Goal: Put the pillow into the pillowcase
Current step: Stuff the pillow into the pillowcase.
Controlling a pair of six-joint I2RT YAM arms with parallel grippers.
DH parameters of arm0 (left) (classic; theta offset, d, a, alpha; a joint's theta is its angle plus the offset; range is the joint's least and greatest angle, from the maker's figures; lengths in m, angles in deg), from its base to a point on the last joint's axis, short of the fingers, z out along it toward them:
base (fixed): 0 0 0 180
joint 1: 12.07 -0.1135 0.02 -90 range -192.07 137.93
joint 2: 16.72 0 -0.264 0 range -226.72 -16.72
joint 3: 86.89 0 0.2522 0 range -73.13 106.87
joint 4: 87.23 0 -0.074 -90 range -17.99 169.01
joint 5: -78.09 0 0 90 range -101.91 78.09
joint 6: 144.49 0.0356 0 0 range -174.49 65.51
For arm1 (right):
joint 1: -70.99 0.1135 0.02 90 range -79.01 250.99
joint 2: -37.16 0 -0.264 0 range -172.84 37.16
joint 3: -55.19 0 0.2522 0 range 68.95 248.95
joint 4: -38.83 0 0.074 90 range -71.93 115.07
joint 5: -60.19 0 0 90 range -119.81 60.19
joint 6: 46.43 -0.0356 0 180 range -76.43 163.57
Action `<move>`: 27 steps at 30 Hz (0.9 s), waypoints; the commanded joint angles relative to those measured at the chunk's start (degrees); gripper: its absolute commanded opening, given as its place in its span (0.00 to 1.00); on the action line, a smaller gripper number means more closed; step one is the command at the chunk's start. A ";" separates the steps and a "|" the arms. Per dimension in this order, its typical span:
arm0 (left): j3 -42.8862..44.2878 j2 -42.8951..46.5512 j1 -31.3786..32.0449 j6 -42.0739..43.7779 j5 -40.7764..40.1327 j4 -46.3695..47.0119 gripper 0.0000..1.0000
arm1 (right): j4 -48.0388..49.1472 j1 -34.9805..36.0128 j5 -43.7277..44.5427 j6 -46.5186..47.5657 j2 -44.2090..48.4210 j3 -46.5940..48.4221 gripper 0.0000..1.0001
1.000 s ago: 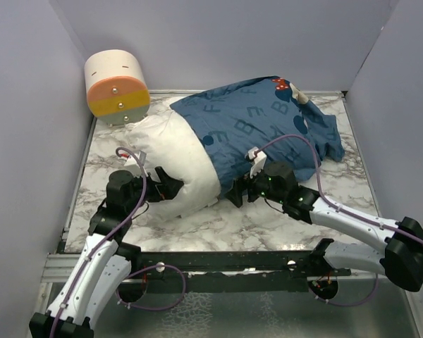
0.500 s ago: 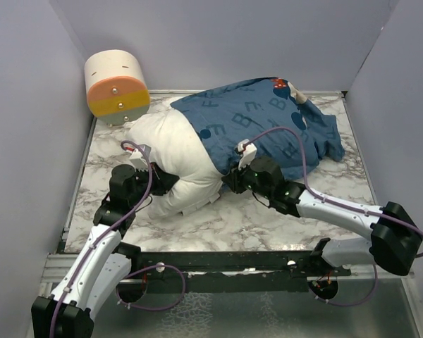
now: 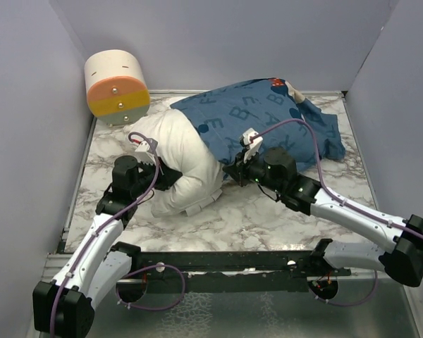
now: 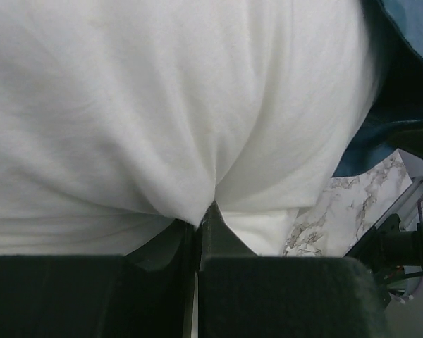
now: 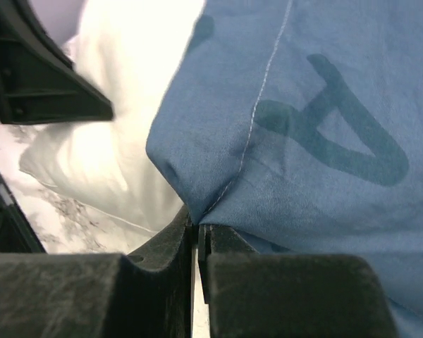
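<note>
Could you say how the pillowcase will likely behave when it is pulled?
Probably floppy: the pillowcase lies wrinkled, draped over the pillow. Likely thin and light, since the right gripper pinches a folded hem between nearly touching fingers.

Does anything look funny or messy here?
The pillow is only halfway inside the pillowcase: its white end bulges out, puckered where the left gripper pinches it, and the pillowcase lies bunched and wrinkled.

Far half of pillow (image 3: 187, 158) hidden inside pillowcase (image 3: 261, 120); left wrist view crops pillow top, sides.
</note>
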 commanded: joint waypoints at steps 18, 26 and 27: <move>11.14 -14.59 11.30 1.00 3.76 15.80 0.00 | 7.42 3.30 -9.96 5.79 -17.55 32.82 0.01; 7.77 -23.02 5.42 -1.20 6.59 16.94 0.00 | 3.83 -0.93 -3.95 6.93 -17.40 22.33 0.26; 8.28 -23.78 3.84 -1.70 7.76 17.08 0.00 | 2.21 -0.93 -5.01 7.24 -17.98 22.41 0.34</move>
